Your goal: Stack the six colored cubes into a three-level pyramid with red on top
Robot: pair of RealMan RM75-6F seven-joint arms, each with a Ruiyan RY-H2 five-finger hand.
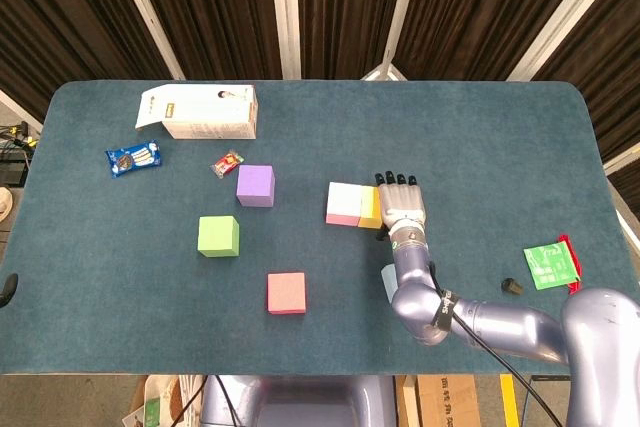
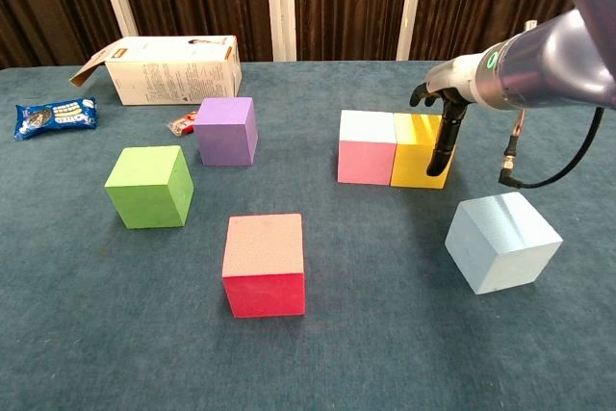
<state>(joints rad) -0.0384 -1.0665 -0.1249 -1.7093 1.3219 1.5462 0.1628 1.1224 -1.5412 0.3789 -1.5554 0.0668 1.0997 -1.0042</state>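
blue table [image 1: 500, 147], white carton [image 1: 200, 112] with unreadable print, right hand [image 1: 402, 205] beside yellow cube [image 2: 416, 149]

Teal table [image 1: 500, 137], dark curtains [image 1: 210, 7].

Only the right arm shows. It reaches in from the lower right corner of the head view, its silver upper segment bending at a rounded joint before the forearm runs up toward the middle of the counter. The right hand [image 1: 402, 203] sits at the end, back upward, dark fingertips [image 1: 399, 180] lined up in a row. In the chest view the right hand [image 2: 444, 120] hangs with one dark finger pointing straight down; it appears to hold nothing. A black cable loops beneath the wrist.
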